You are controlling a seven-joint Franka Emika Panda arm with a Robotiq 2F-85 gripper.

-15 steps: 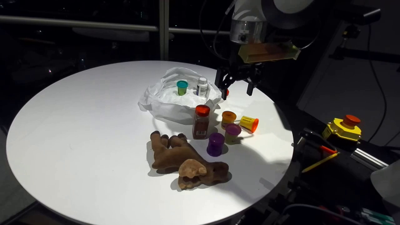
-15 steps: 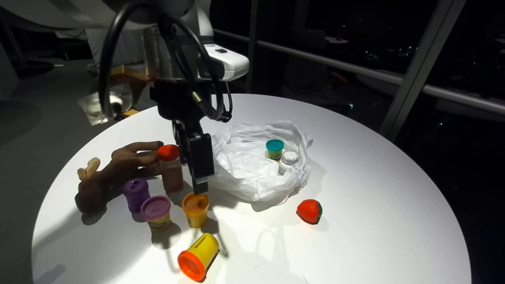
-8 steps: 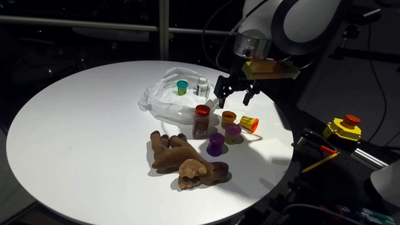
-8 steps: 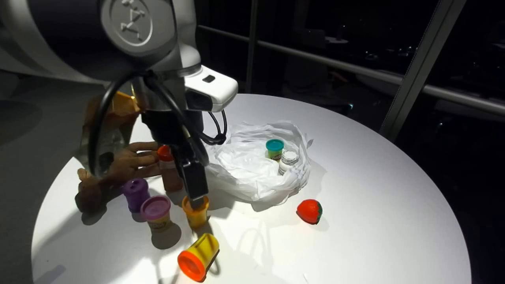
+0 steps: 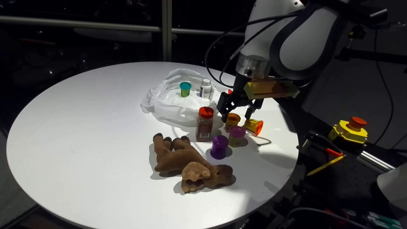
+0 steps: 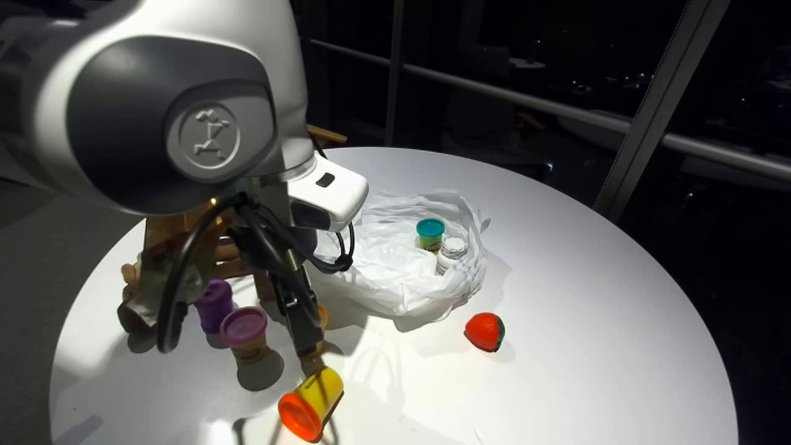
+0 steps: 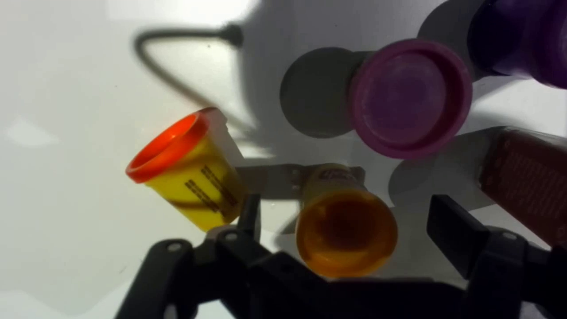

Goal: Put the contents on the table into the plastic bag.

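While coming lower over the counter [image 5: 79, 133] than a second ago, now appears to straddle the orange tub [image 7: 345, 228] with the end effector [image 5: 236, 119], released, with fingers [image 7: 456, 235] spread wide and nothing held. In the wrist view, overlaps the base of the yellow tub [image 7: 190, 177], lying on its side, with one fingertip; cannot tell whether touching. Leaves everything else where placed a second ago: the pink tub [image 5: 237, 137], the purple tub [image 5: 219, 147], the red-capped bottle [image 5: 204, 128] and the toy [image 5: 178, 160] on the counter, plus the strawberry [image 6: 484, 332] near but apart from the bag [image 5: 173, 116]. Has only the teal tub [image 5: 185, 90] and the white bottle [image 5: 205, 90] inside the bag so far. Suggests, with this drop, a turn from approaching to grasping, probably with the orange tub as next pick. Adds nothing to the bag yet. Likely calls for a little more descent, then closing on that tub alone, lifting and carrying across. Could bump the yellow tub on the way down and set it rolling
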